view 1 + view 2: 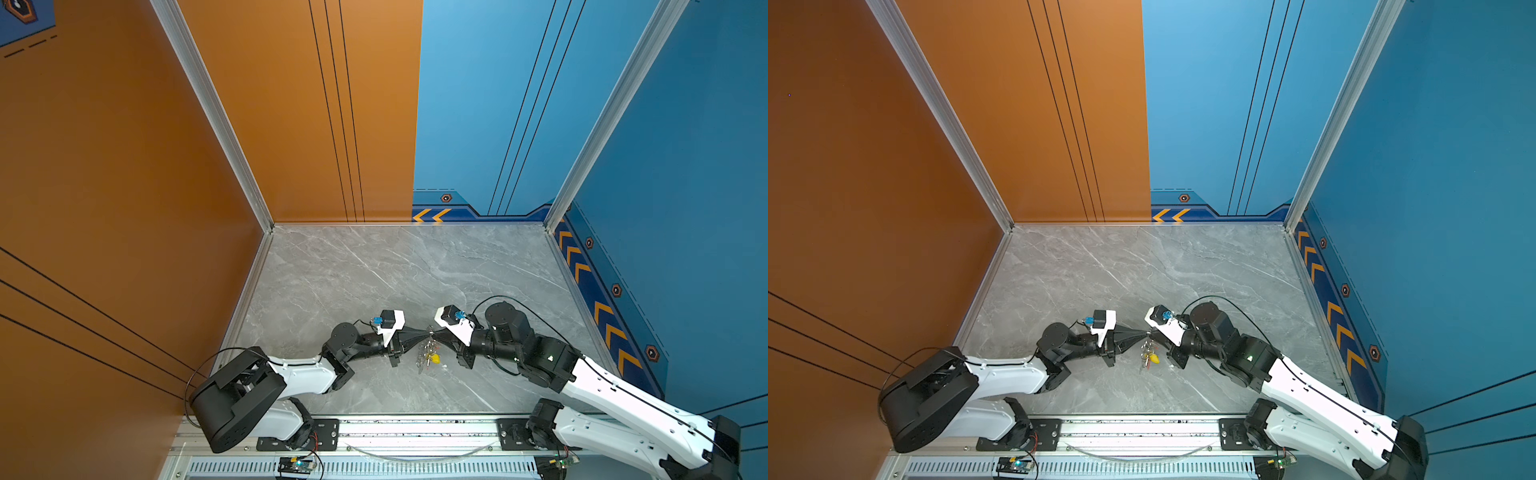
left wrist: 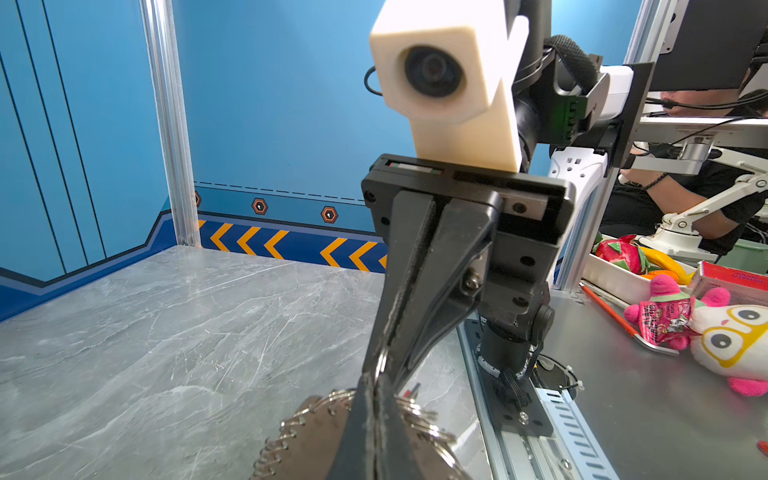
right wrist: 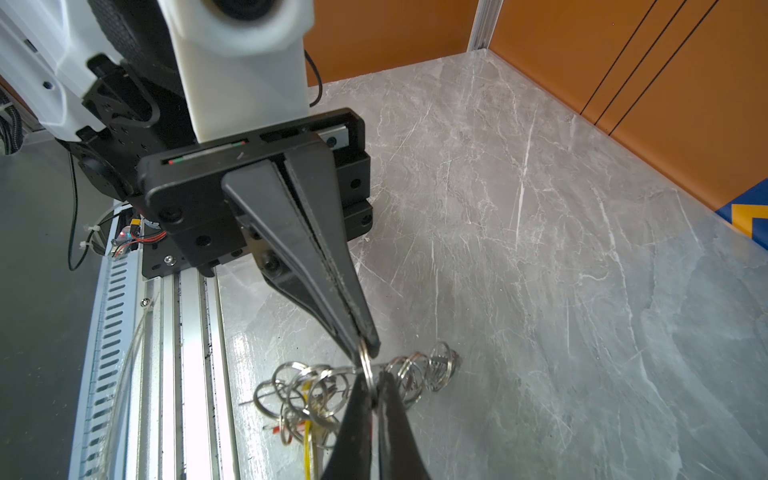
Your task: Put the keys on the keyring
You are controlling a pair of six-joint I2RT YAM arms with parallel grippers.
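Hanging above the table near its front edge, the keys, one with a yellow tag, dangle among a chain of silver rings. Above them the left gripper and right gripper meet tip to tip, both closed on the same ring. Behind stretches the grey table.

Keys: cluster too small to count. Yellow tag: cut by frame edge, partly behind rings.

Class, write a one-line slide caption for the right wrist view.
Left gripper and right gripper pinch one silver metal keyring, linked silver rings dangling over grey marble tabletop.
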